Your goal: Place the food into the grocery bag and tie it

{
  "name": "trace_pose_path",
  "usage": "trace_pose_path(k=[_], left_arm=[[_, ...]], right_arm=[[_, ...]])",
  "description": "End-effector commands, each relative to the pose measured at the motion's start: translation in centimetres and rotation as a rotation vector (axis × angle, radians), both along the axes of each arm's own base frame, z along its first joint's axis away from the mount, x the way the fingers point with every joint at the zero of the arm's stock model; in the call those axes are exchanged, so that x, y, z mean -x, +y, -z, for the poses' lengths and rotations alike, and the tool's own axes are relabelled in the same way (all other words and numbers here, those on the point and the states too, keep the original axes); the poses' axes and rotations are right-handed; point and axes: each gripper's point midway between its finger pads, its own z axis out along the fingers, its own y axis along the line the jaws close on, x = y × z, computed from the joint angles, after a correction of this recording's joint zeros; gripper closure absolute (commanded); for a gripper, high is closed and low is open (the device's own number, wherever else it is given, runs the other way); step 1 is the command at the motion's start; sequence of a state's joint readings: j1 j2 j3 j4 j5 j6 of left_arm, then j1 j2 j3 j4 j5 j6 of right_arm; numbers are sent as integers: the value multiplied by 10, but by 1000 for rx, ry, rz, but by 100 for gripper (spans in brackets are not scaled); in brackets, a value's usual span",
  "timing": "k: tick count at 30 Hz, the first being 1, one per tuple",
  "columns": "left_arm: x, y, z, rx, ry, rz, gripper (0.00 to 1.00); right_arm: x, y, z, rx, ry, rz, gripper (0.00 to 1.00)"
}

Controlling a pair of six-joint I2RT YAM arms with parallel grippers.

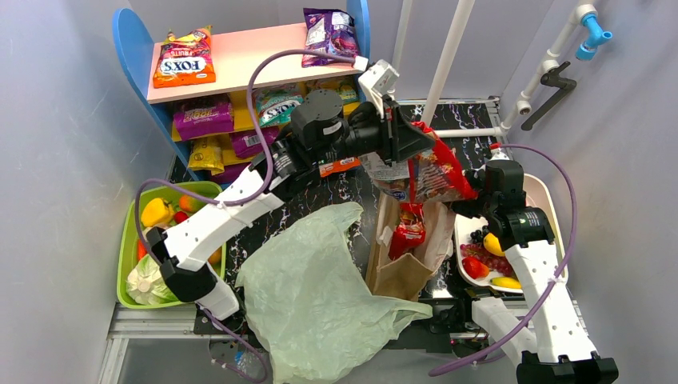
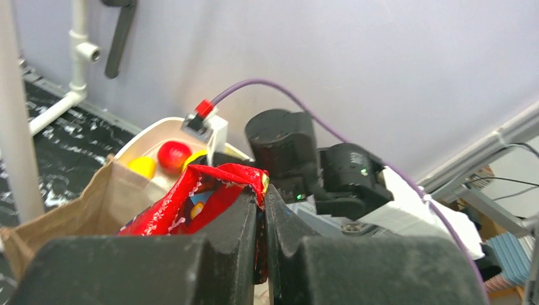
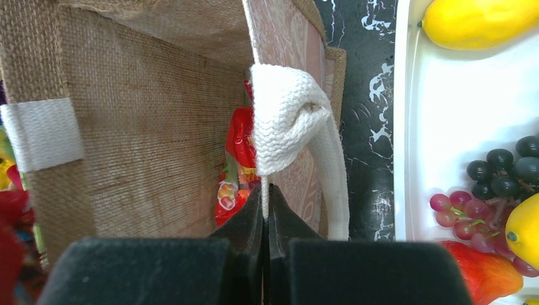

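Observation:
The pale-green grocery bag (image 1: pixel 320 296) lies crumpled on the table in front of the arms, and neither gripper touches it. Food sits in a green basket (image 1: pixel 126 240) at the left: a yellow piece (image 1: pixel 156 212), an orange round one (image 1: pixel 189 203) and a green one (image 1: pixel 148 282). My left gripper (image 1: pixel 422 140) (image 2: pixel 262 194) is shut on a red snack packet (image 1: pixel 438 172) (image 2: pixel 184 206), held above a brown burlap bag (image 1: pixel 404 272) (image 3: pixel 146 140). My right gripper (image 1: pixel 472 204) (image 3: pixel 267 190) is shut on that bag's rim.
Another red packet (image 1: pixel 409 228) (image 3: pixel 238 159) stands inside the brown bag. A white tray (image 1: pixel 546 196) (image 3: pixel 413 127) with grapes, lemons and red fruit lies at the right. A shelf (image 1: pixel 248 60) of snack packets stands at the back, a white pole (image 1: pixel 448 56) beside it.

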State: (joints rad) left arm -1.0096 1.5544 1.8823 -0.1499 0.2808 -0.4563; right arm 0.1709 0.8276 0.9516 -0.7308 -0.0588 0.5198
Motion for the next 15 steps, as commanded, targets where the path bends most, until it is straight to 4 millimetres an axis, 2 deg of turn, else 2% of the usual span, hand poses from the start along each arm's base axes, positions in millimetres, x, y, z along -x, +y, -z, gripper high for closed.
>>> trace_pose_path(k=[1, 8, 13, 15], left_arm=[[45, 30, -126, 314, -181, 129, 100], [58, 21, -116, 278, -192, 236, 100], [58, 9, -91, 255, -151, 281, 100], [57, 3, -74, 249, -122, 307, 100]], right_arm=[[-6, -2, -14, 3, -51, 10, 99], [-6, -2, -12, 5, -51, 7, 99], [-6, -2, -11, 5, -49, 7, 99], [-6, -2, -11, 5, -50, 6, 99]])
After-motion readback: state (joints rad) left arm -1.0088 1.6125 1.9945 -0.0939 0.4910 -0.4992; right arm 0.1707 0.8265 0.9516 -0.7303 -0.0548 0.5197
